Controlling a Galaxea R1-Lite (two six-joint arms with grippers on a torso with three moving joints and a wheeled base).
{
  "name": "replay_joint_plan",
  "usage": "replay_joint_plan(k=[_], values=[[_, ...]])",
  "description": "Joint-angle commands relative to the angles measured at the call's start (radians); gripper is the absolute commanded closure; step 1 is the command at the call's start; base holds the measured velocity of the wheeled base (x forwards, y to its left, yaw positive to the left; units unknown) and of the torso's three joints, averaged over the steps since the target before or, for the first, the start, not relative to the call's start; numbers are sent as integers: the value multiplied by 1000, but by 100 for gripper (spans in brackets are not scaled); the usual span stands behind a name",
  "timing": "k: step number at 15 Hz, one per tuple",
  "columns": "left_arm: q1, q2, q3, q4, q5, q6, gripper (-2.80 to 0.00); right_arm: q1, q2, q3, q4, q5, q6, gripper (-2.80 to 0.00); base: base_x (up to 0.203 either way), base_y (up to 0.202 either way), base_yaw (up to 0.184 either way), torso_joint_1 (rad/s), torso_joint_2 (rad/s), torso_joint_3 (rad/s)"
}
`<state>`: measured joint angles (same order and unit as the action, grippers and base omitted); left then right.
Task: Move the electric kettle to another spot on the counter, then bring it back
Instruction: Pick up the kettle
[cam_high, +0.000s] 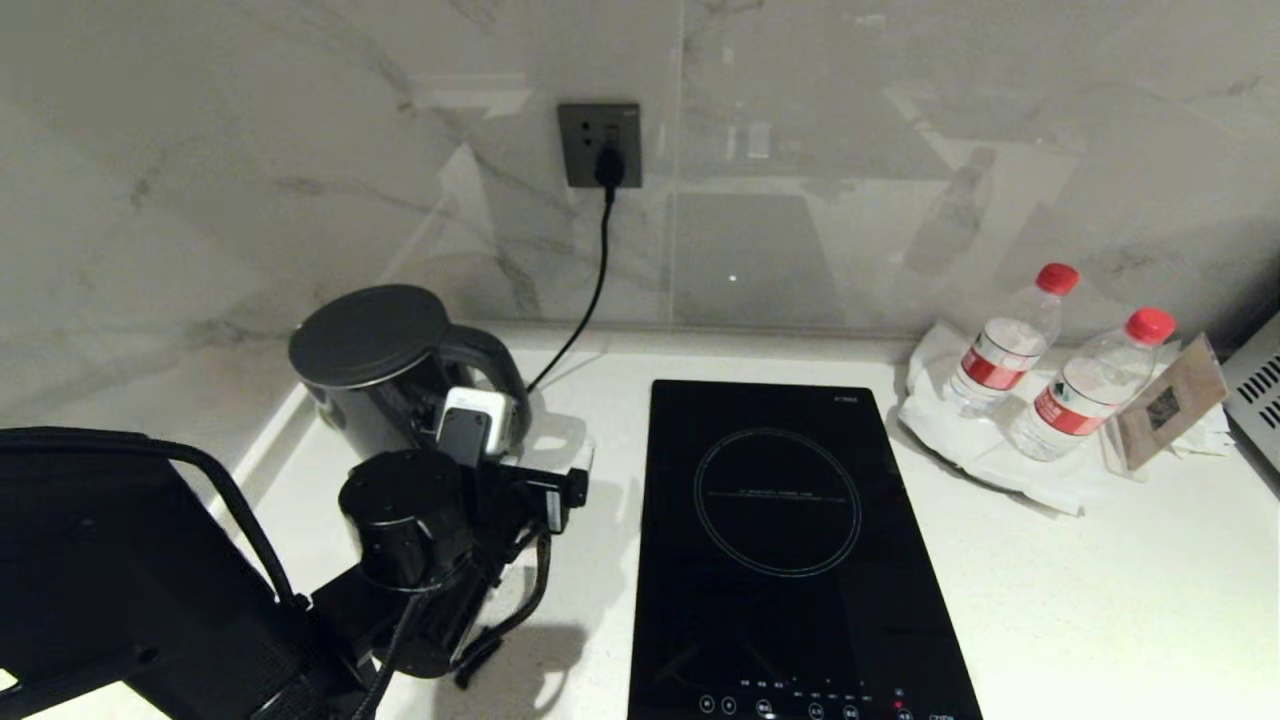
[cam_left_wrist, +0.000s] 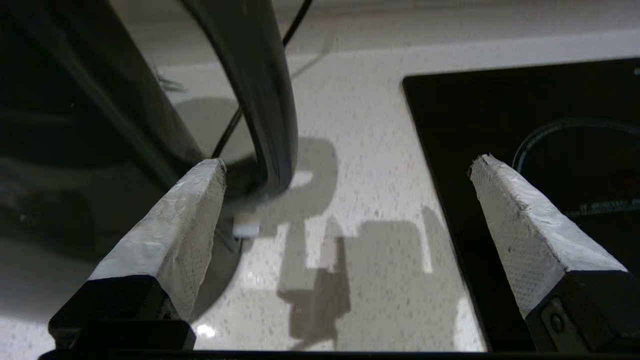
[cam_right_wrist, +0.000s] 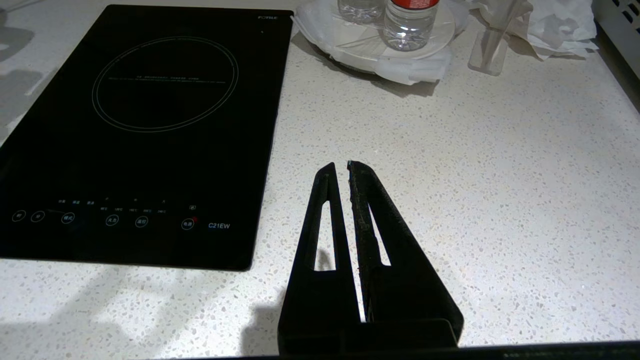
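Left gripper (cam_left_wrist: 345, 165) gapes wide beside the electric kettle's handle (cam_left_wrist: 260, 100), apparently lined up to grasp it. Right gripper (cam_right_wrist: 345, 167) hangs clenched and empty above the surface (cam_right_wrist: 475, 175).

Wall (cam_high: 250, 150) was pale grey-veined marble, glossy, with dim reflections. Dark socket (cam_high: 599, 144) sat mid-wall, black plug in it, cord (cam_high: 590, 300) hanging down. Black hob (cam_high: 790, 560) lay set into worktop. Two red-capped bottles (cam_high: 1050, 375) stood at right on white wrapping. Light threw hard shadows.
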<state>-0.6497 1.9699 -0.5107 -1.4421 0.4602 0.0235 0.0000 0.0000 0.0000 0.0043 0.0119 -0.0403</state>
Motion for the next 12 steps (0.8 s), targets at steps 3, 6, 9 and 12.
replay_joint_plan(k=[3, 6, 9, 12], values=[[24, -17, -110, 66, -1, 7, -280, 0, 0, 0, 0, 0, -1, 0, 0, 0, 0, 0, 0, 0], [52, -4, -167, 103, -7, 7, -280, 0, 0, 0, 0, 0, -1, 0, 0, 0, 0, 0, 0, 0], [82, 11, -223, 145, -16, 7, -280, 0, 0, 0, 0, 0, -1, 0, 0, 0, 0, 0, 0, 0], [129, 46, -267, 151, -20, 10, -280, 0, 0, 0, 0, 0, -1, 0, 0, 0, 0, 0, 0, 0]])
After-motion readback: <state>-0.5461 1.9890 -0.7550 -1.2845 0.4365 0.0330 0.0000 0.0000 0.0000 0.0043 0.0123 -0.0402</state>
